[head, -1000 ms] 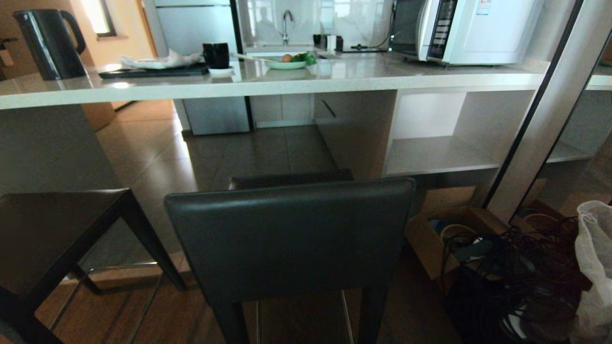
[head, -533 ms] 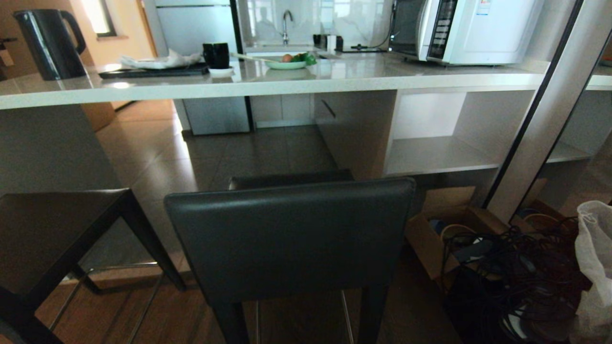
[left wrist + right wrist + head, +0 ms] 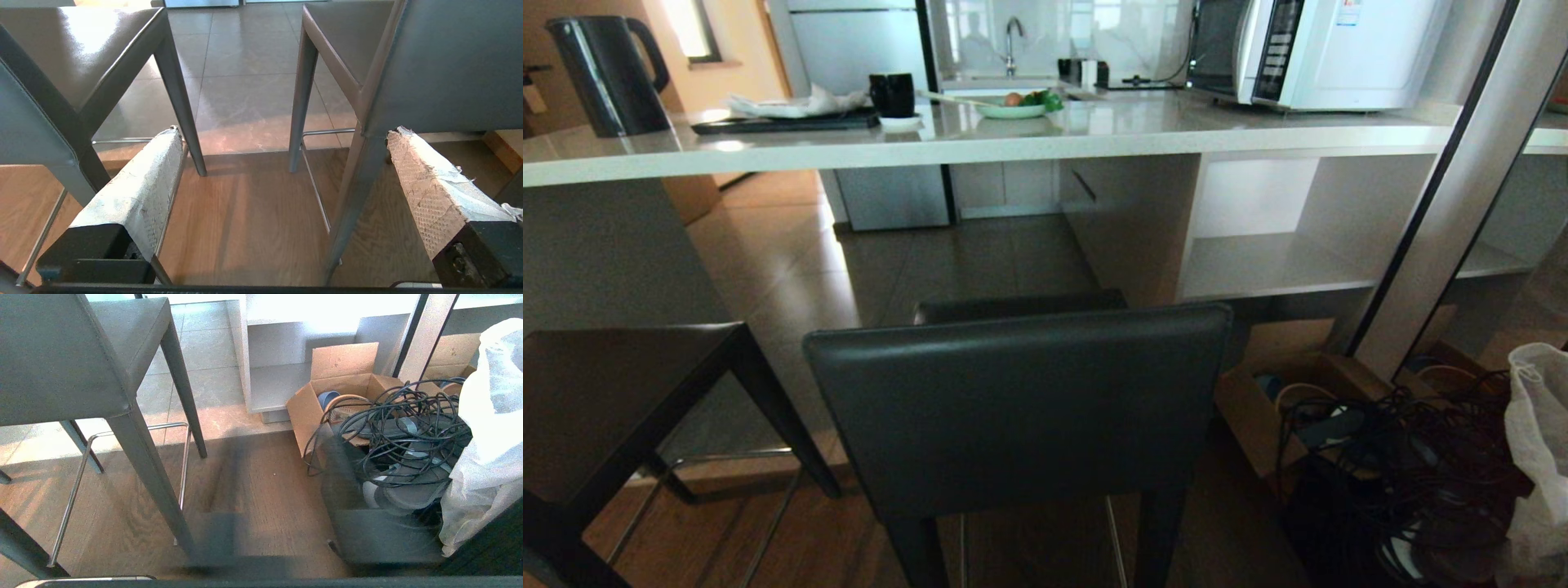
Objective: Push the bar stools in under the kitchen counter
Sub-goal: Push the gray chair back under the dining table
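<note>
Right, starting from the left gripper (image 3: 284, 132): its taped fingers (image 3: 135, 192) stand wide apart with nothing between them, and it sits at about backrest height, aimed forward and nearly level, in the gap between the two stools. The right gripper (image 3: 282, 506) sits just as high on the other side, but it shows only as a smear, so I cannot tell its state beyond there being nothing in it. Neither arm shows from the head, but both sit at about backrest height, above the seats. The right-hand bar stool (image 3: 1017, 408) stands straight ahead of me, to the right of the left gripper and to the left of the right one, so the two straddle it and neither is clearly nearer. Its backrest (image 3: 1013, 384) runs left to right, square to me, with the seat beyond it on the far side. The left-hand bar stool (image 3: 613, 400) is off to the left, nearer the left arm. The kitchen counter (image 3: 1013, 135) lies farther off, its edge running left to right, parallel to the backrest, and I judge both stools not yet under it. So the push goes straight away from me, with the arms already at about backrest height. On the right a cardboard box (image 3: 327, 400) and a cable tangle (image 3: 400, 428) sit near the stool's path.
</note>
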Available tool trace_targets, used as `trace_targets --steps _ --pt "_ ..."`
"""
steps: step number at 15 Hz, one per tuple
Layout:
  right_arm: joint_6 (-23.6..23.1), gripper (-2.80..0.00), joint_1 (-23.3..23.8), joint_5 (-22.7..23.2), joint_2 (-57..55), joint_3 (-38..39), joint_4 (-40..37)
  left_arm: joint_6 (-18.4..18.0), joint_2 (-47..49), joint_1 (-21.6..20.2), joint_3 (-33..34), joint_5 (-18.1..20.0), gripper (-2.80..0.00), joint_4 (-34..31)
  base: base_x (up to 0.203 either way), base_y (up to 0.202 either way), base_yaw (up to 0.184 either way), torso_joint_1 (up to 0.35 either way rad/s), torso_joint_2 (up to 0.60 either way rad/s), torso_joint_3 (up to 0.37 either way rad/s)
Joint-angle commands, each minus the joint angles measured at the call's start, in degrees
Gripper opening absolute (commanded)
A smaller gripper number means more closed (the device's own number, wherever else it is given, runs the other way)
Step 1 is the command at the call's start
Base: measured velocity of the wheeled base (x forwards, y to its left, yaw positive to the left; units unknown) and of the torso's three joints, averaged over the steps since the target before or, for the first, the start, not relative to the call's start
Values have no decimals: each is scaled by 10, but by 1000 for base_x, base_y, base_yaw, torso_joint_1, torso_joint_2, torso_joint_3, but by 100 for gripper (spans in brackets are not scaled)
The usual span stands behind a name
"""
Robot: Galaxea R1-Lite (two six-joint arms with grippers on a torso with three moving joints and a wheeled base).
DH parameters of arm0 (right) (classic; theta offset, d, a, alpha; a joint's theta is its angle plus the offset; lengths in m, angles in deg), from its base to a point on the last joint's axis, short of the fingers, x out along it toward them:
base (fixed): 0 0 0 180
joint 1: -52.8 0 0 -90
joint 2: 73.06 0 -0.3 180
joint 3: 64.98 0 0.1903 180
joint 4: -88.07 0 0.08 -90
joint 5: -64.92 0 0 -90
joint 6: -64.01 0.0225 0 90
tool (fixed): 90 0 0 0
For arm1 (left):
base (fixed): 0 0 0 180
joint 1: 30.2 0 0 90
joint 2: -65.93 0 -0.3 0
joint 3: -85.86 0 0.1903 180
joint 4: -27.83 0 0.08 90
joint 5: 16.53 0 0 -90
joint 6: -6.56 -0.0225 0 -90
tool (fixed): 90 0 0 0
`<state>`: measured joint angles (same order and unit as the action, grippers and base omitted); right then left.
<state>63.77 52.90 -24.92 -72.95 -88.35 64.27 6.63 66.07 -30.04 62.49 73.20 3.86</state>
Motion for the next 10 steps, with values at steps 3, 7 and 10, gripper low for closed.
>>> trace_targets --steps 3,7,10 --pt "0 -280 0 0 -1 0 0 1 2 -1 0 0 0 1 0 0 0 0 0 0" --pt "1 -280 0 0 -1 0 0 1 2 0 0 1 0 1 0 0 0 0 0 0" --pt "1 -280 0 0 -1 0 0 3 2 -1 0 0 0 1 0 0 0 0 0 0"
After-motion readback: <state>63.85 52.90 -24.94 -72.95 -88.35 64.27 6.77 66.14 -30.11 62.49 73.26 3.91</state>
